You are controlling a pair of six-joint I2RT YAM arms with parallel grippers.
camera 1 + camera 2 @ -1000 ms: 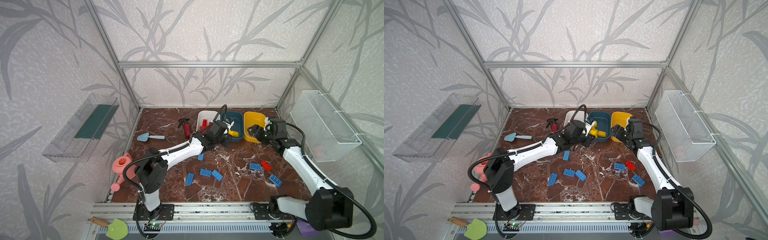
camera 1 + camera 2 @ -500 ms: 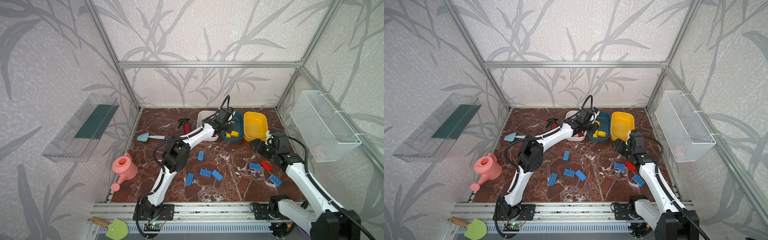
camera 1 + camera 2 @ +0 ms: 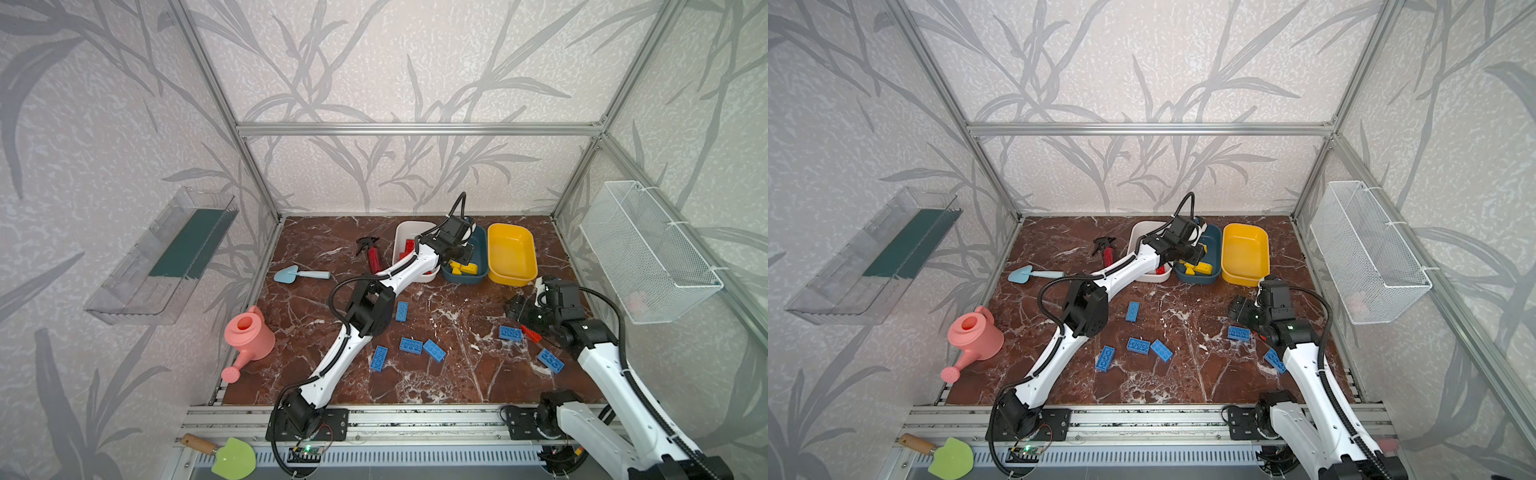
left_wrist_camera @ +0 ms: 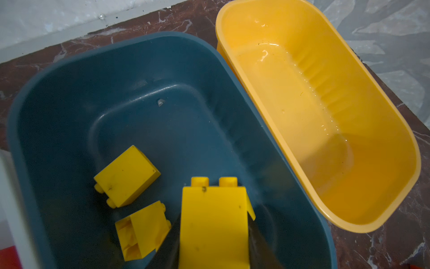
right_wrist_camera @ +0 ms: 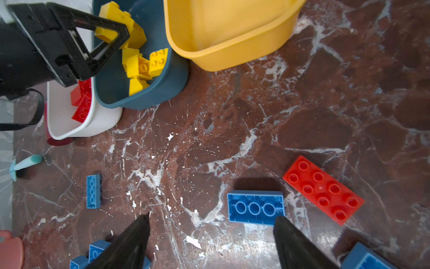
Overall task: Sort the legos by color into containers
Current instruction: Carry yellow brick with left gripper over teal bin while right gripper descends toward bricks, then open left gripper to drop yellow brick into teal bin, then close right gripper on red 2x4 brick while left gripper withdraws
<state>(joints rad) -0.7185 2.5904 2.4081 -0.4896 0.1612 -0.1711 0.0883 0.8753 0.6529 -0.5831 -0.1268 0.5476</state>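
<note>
Legos [image 5: 139, 62] of yellow colour lie in the teal tub [image 4: 69, 93], so the left gripper [image 4: 214, 221] hovers there with a yellow brick [image 4: 213, 205] between its jaws; whether they grip it I cannot tell. The right gripper [image 5: 211, 216], jaws wide open and empty, hangs over a blue brick [image 5: 256, 207] on the table [image 5: 232, 116], probably meant for the empty yellow tub [image 5: 232, 35].

Desk [image 5: 232, 116]: polished red-brown marble look, white veins, glossy. Yellow tub [image 4: 349, 163] and teal tub [image 4: 162, 69]: smooth moulded plastic, soft sheen. Yellow legos [image 4: 126, 174]: smooth plastic, faintly scuffed.
</note>
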